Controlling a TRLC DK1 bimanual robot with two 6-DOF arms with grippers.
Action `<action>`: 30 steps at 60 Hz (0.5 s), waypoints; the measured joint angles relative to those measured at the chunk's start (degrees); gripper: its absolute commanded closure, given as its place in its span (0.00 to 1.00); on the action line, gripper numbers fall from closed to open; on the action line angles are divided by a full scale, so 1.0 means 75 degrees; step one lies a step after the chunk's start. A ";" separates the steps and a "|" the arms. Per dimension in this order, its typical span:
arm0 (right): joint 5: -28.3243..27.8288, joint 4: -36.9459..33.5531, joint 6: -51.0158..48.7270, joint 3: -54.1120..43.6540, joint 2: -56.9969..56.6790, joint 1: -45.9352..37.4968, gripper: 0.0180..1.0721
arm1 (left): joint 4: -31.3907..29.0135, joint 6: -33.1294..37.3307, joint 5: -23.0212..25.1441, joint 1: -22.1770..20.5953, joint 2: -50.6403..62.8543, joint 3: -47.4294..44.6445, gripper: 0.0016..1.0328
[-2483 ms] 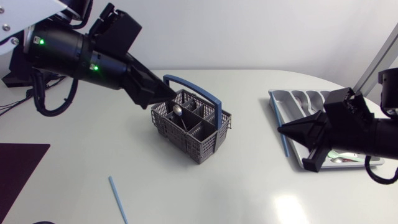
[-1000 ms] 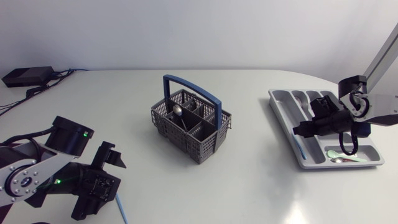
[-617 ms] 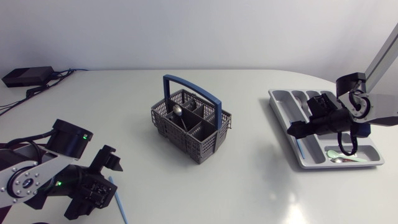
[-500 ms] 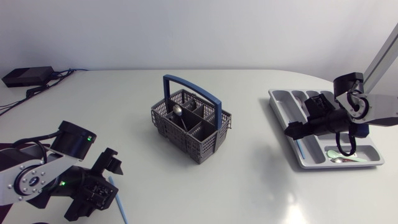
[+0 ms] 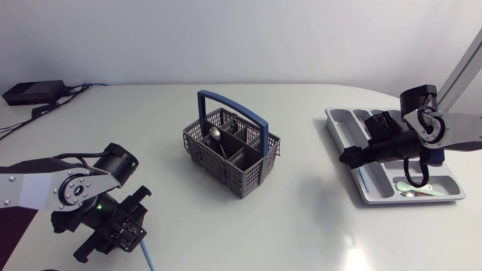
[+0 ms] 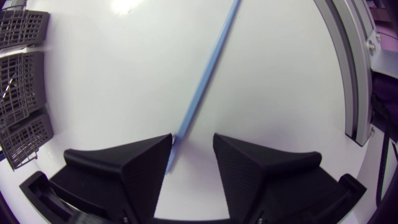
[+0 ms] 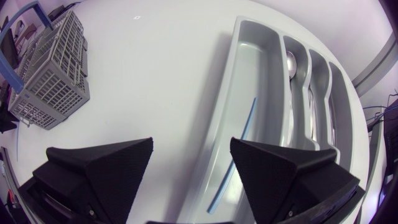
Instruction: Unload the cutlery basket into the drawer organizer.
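The left hand sits low over the near left part of the counter, its two fingers spread apart. The near end of a blue straw lies flat between them, close against one fingertip, though nothing pinches it. The straw's long axis runs straight out ahead of the hand and slants a little to one side. The grey cutlery basket stands well apart from it at mid-counter, its blue handle arched across the top and a spoon leaning inside with the bowl up. The right hand hangs over the left rim of the drawer organizer at the right of the counter, fingers spread wide and holding nothing. A second blue straw lies lengthwise in the organizer's long outer compartment, and spoons rest in the narrower ones beside it.
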 measured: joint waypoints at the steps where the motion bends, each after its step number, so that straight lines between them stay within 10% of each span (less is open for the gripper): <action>1: 0.0000 0.0000 0.0000 0.0000 0.0000 0.0000 0.14 | -0.0050 0.0003 -0.0017 0.0000 0.0052 0.0041 0.75; 30: -0.0003 0.0006 -0.0003 0.0000 0.0000 0.0006 0.14 | -0.0659 -0.0076 -0.0493 -0.0446 0.1192 0.0941 0.97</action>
